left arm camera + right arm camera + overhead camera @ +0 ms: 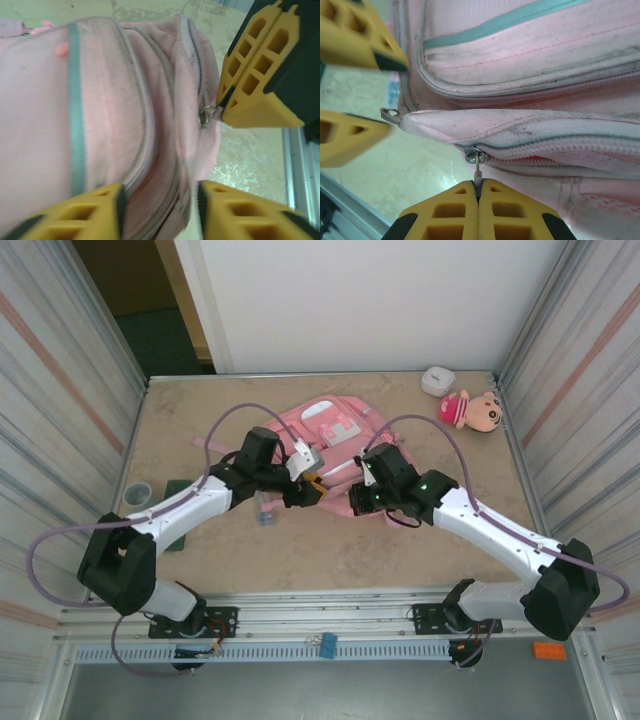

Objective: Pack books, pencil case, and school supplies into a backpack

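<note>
Early stage, by my read. Pink backpack (335, 430) lies upper centre of table (300, 560) in top view. R gripper (478, 186) is clenched on a metal zip pull (478, 169), bottom centre of its wrist view. L gripper (159, 200) is released, jaws apart either side of bag's edge fabric. Zip looks mostly closed, nothing visibly packed. Small grey-blue item (265, 510) lies loose, lower left of bag. Book: can't place it.
</note>
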`<state>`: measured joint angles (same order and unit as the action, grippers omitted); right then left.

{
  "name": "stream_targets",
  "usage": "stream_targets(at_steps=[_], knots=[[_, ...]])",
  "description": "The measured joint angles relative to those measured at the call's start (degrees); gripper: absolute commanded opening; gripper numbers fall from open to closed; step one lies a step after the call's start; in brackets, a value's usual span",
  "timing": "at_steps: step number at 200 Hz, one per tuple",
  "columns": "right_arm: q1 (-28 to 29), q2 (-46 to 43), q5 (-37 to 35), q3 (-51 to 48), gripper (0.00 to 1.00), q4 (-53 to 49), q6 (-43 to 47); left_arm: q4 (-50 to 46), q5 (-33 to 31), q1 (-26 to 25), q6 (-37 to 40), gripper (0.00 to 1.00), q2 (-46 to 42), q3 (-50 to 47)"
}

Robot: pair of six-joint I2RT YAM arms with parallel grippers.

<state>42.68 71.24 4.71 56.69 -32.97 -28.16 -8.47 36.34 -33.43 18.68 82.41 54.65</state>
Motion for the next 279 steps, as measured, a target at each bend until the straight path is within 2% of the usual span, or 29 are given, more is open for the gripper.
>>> stream_targets(at_steps=[35, 61, 81, 89, 112, 121, 131, 144, 159, 180, 251, 279], knots=[[-2.5, 2.3, 6.8, -0.5, 0.0, -2.0, 1.4, 3.8, -1.1, -0.9, 4.5, 0.82, -1.7, -5.3], [-4.5, 3.2, 11.5, -0.6, 0.0, -2.4, 1.9, 4.3, -2.4, -2.7, 8.8, 0.91, -0.2, -6.8], [-5.3, 3.2, 13.4, -0.6, 0.0, -3.0, 2.1, 8.1, -5.8, -5.4, 11.1, 0.91, 0.8, -8.2], [-5.7, 3.2, 13.6, -0.7, 0.0, -3.5, 2.2, 10.0, -7.1, -6.1, 11.5, 0.88, 1.4, -8.7], [-6.4, 3.2, 13.7, -1.1, 0.0, -4.0, 2.7, 16.1, -10.1, -7.2, 11.6, 0.61, 4.6, -9.4], [-6.6, 3.2, 13.4, -1.5, 0.0, -4.1, 3.0, 18.1, -11.2, -7.3, 11.9, 0.56, 5.8, -9.4], [-6.7, 3.2, 13.2, -1.9, 0.0, -4.2, 3.2, 20.1, -12.1, -7.5, 12.2, 0.57, 6.8, -9.4], [-6.8, 3.2, 12.9, -2.4, 0.0, -4.2, 3.2, 22.1, -13.9, -8.1, 12.8, 0.75, 7.1, -9.8], [-7.0, 3.2, 13.0, -2.5, 0.0, -4.0, 3.2, 24.2, -15.6, -9.3, 14.1, 0.9, 6.3, -11.2], [-7.1, 3.2, 13.3, -2.5, 0.0, -3.5, 3.2, 26.2, -17.4, -10.7, 15.7, 0.98, 4.7, -13.3], [-7.1, 3.1, 14.1, -2.5, 0.0, -3.0, 3.4, 33.6, -20.1, -11.3, 21.0, 0.99, 3.8, -15.7], [-7.1, 2.8, 14.3, -2.5, 0.0, -2.8, 3.4, 30.3, -20.6, -11.6, 24.0, 0.86, 4.7, -13.6]])
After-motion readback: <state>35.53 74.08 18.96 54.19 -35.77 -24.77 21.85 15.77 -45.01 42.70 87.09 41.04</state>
